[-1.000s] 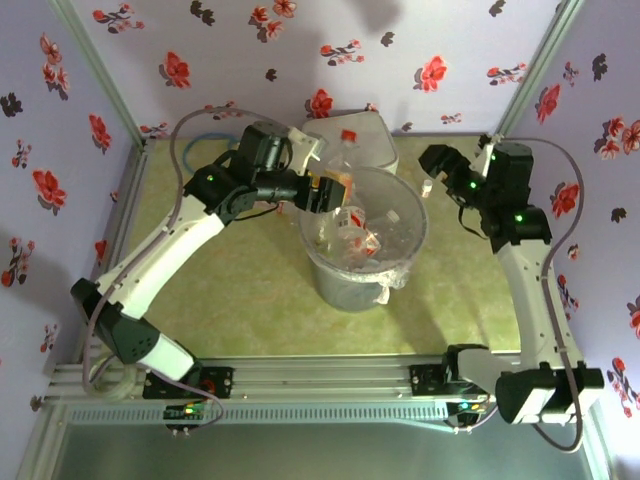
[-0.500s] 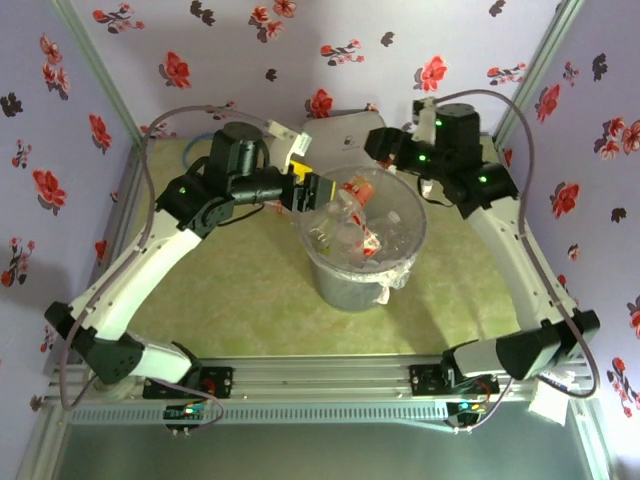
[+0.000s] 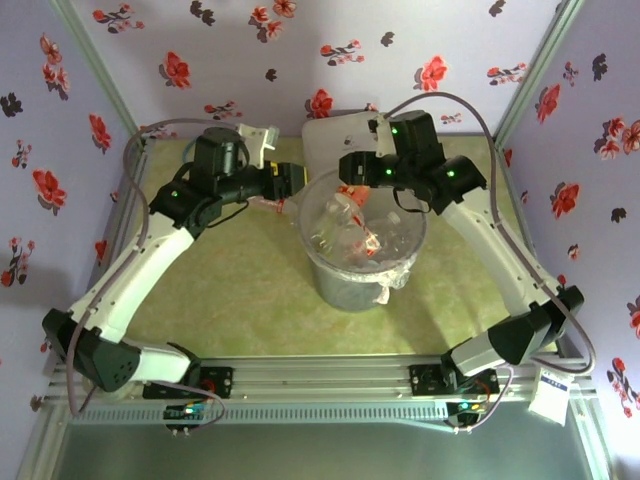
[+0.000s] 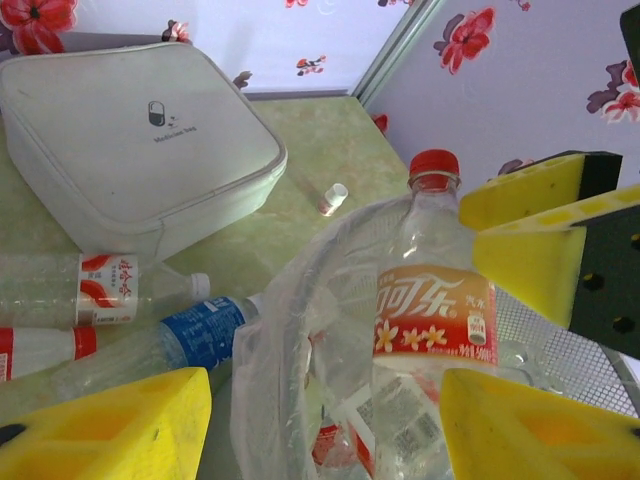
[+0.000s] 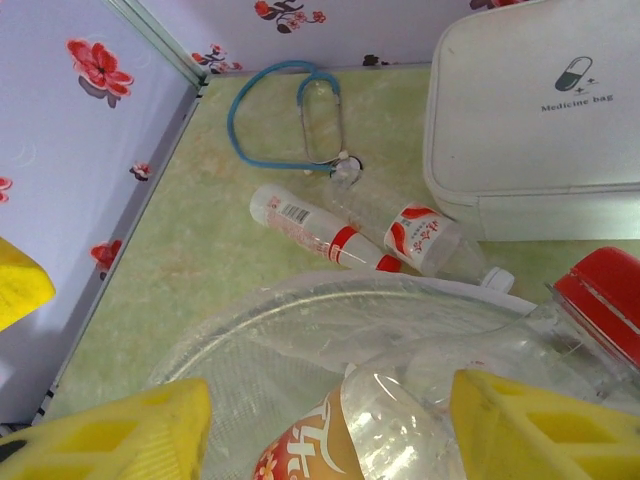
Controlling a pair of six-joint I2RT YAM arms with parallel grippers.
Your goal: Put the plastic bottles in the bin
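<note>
A drop is seemingly being finished: the red-capped bottle [image 4: 435, 300] is being propped in the mouth of the bin [image 3: 345, 285] at frame centre, clamped by nothing; the left gripper [image 4: 325, 385] and right gripper [image 5: 330, 390] are being held with jaws apart. A further pick is being called for; the blue-labelled bottle [image 4: 200, 335], lying at lower left of the left wrist view near the white bag [image 4: 140, 140], would need jaws lowered across its body.
</note>
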